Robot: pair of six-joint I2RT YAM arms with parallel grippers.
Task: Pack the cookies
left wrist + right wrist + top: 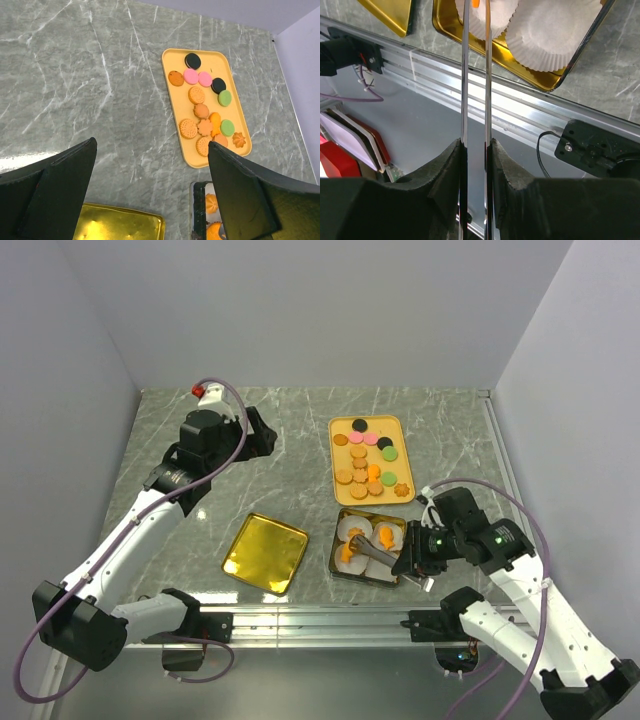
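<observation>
Cookies (365, 462) lie mostly on the orange tray (338, 425) at the back right of the table (280, 480): tan and orange rounds, with a few pink, green and black ones. A few orange ones already sit in the white paper cups (388, 536) inside the gold tin (345, 575), just in front of the tray. The tin's lid (265, 553) lies apart to its left.

We judge the step in hand to be setting one cookie into a cup. The right gripper (415, 562) is clamped narrowly on a pair of metal tongs (372, 556), whose two blades run out between its fingers (447, 170) and end over the left cup in the tin. The wrist view shows a sliver of orange between the blade tips. We cannot tell whether that cookie is pinched or only lies beneath them.

If it is held, the next move calls for easing the squeeze so it drops flat into the cup. The tongs then lift clear without dragging the paper and swing back to the tray for another.

The right arm reaches in low from the near right, its wrist tipped steeply down and pointing left across the tin. The left arm stretches to the back left. The left gripper (150, 185) is spread as wide as it goes, holds nothing, and looks down on the table beside the tray.
</observation>
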